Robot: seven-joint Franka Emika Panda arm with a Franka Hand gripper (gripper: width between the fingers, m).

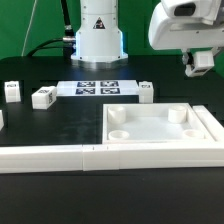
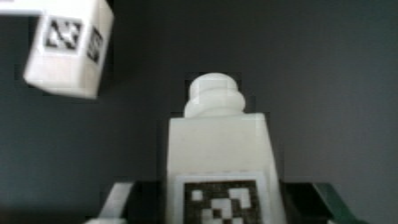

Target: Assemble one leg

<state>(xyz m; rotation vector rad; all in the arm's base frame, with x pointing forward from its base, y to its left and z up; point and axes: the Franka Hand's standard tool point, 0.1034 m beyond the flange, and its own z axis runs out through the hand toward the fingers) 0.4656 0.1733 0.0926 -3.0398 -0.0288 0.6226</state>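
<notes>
In the wrist view my gripper is shut on a white leg. A tag marker shows on the leg's face between the dark fingers, and its rounded screw tip points away from me. A second leg lies below on the dark table. In the exterior view my gripper hangs high at the exterior view's right, above the far corner of the large white panel. The held leg is hard to make out there. Loose legs lie on the table behind the panel and at the exterior view's left.
The marker board lies at the back middle, before the robot base. A long white rail runs along the front. The panel has round corner holes. Another white part shows at the exterior view's left edge.
</notes>
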